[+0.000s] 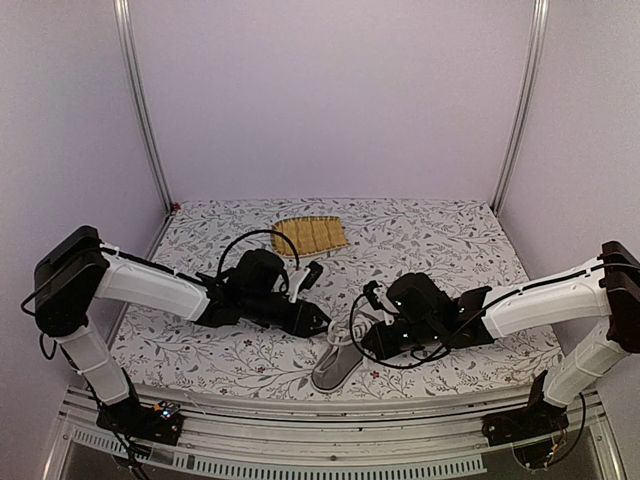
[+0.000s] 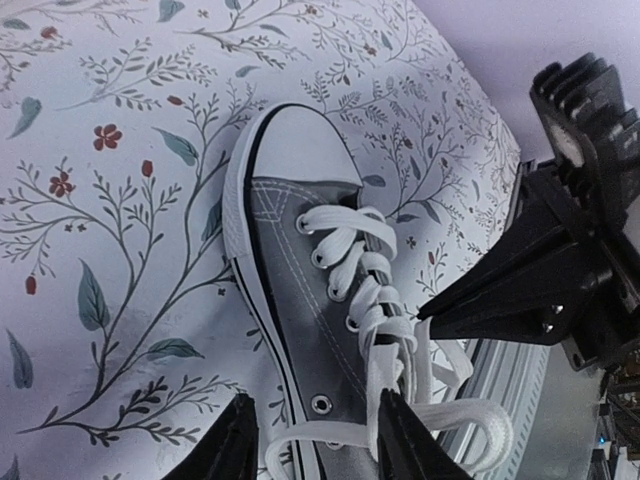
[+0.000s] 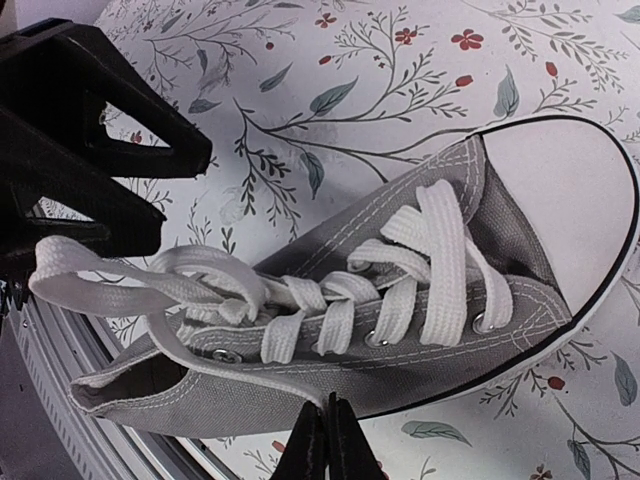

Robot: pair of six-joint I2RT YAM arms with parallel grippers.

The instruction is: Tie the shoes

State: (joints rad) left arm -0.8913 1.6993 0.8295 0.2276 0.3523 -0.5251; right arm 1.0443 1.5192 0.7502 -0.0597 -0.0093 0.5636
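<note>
A small grey canvas shoe (image 1: 332, 368) with white sole and toe cap lies on the floral cloth near the table's front edge, between both arms. My left gripper (image 2: 318, 445) is open above the shoe's heel end (image 2: 300, 260). Its fingers (image 2: 236, 442) straddle the shoe's side and a loose strand of white lace (image 2: 330, 432). My right gripper (image 3: 328, 440) is shut on a lace strand (image 3: 200, 365) that runs along the shoe's collar. The shoe (image 3: 430, 375) rests on its sole there. A lace loop (image 3: 90, 280) hangs loose toward the left gripper (image 3: 100, 130). From above, the left gripper (image 1: 320, 322) and right gripper (image 1: 360, 346) flank the shoe.
A yellow woven mat (image 1: 310, 235) lies at the back of the floral cloth (image 1: 440, 240). A metal rail (image 1: 330, 415) runs along the near edge, just in front of the shoe. Plain walls and metal posts (image 1: 145, 110) enclose the table.
</note>
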